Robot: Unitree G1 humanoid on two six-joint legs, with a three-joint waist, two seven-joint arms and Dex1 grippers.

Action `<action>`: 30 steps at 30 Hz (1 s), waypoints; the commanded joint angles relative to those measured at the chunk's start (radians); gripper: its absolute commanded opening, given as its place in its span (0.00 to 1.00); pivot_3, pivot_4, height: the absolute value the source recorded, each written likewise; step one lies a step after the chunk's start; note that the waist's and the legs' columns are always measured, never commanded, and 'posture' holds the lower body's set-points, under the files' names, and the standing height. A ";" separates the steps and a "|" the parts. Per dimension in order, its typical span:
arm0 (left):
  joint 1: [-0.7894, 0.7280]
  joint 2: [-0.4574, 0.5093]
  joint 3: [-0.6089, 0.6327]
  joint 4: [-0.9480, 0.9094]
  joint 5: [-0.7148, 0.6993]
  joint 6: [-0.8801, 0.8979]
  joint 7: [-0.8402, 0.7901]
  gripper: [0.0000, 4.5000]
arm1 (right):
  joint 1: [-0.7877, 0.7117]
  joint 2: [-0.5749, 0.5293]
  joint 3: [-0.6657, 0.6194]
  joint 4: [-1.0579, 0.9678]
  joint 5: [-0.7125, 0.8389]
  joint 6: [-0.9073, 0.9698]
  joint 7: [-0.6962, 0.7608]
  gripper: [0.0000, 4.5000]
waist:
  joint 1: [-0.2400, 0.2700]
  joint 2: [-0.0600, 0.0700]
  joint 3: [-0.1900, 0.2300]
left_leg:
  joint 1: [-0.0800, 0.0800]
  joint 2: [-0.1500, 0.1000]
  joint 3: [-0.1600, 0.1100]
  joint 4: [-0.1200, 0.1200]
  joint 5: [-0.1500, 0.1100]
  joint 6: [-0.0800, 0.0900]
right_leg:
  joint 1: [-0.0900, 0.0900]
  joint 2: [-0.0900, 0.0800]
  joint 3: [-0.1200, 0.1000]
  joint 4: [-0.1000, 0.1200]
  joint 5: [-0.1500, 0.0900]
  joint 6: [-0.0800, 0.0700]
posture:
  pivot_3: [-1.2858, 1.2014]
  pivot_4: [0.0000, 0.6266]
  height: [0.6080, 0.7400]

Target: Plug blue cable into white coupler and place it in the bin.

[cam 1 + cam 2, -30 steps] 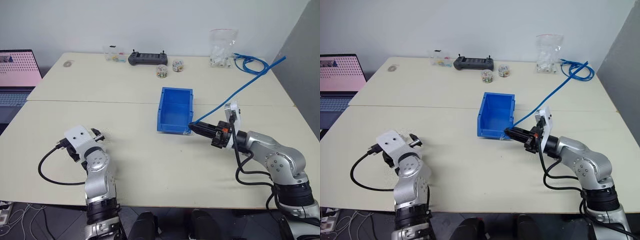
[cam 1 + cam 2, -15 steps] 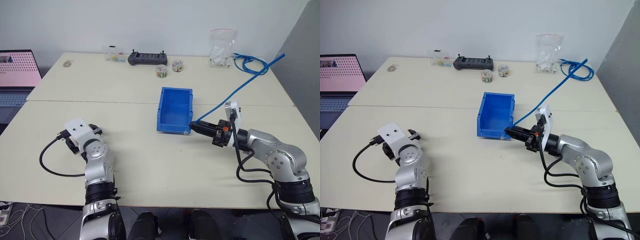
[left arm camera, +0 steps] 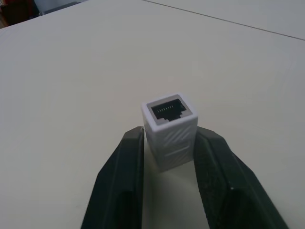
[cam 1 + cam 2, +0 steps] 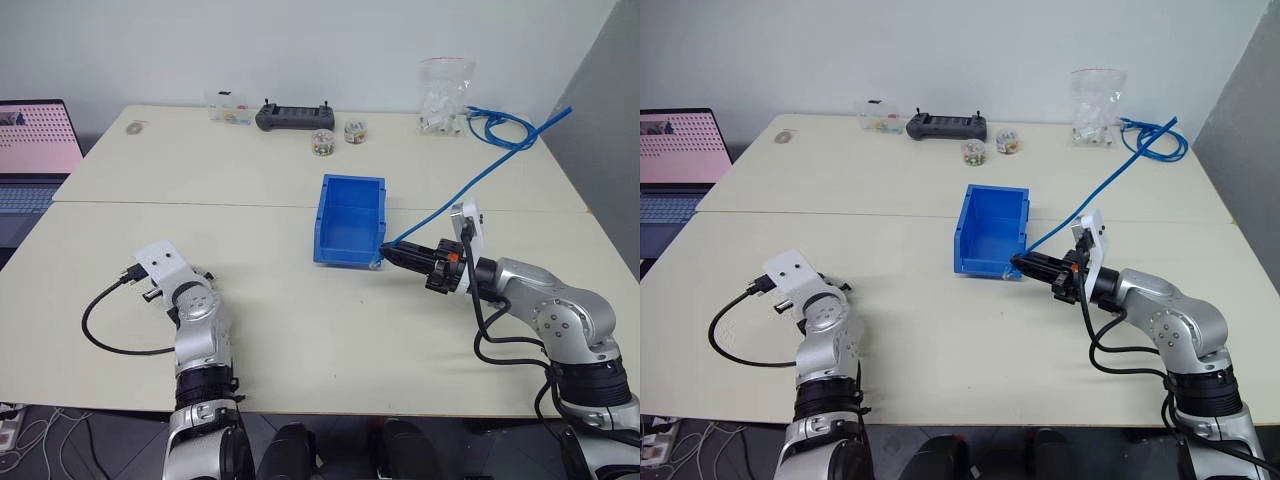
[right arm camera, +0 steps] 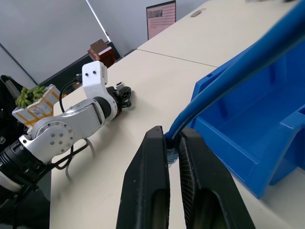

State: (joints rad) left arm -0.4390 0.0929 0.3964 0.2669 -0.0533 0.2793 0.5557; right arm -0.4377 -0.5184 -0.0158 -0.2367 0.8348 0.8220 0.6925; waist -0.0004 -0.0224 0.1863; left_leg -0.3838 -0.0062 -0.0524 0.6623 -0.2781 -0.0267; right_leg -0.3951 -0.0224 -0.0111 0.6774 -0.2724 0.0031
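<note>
Since the earlier frame, the left gripper [image 3: 167, 157] has dropped lower over the desk [image 4: 300, 330] and drawn its fingers [image 3: 121, 191] in against the white coupler [image 3: 170, 129], which stands upright, socket up. Right fingers [image 5: 152, 191] pinch the blue cable [image 4: 470, 190] near its tip, beside the bin [image 4: 350, 220].

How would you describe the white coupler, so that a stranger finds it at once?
Start at the cream table and go to its near left part, to the left gripper. The white coupler stands between its black fingers: a tiny white block with a dark socket opening on its end.
</note>
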 commanded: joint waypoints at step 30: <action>-0.049 0.501 -0.800 -0.244 -0.084 0.052 -1.658 0.19 | 0.222 0.008 0.105 -0.282 -0.246 -0.171 -0.059 0.00 | -0.007 0.002 -0.001 | 0.001 0.000 -0.001 -0.001 0.000 0.000 | 0.002 0.001 0.000 -0.003 -0.003 0.004 | 0.52 0.24 1.00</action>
State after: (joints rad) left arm -0.4689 0.5860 -0.3778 0.0080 -0.1562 0.3670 -1.0540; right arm -0.2105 -0.5187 0.0761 -0.4857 0.6055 0.6876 0.6288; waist -0.0069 -0.0202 0.1856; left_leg -0.3828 -0.0055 -0.0529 0.6612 -0.2783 -0.0265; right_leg -0.3940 -0.0210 -0.0112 0.6747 -0.2755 0.0074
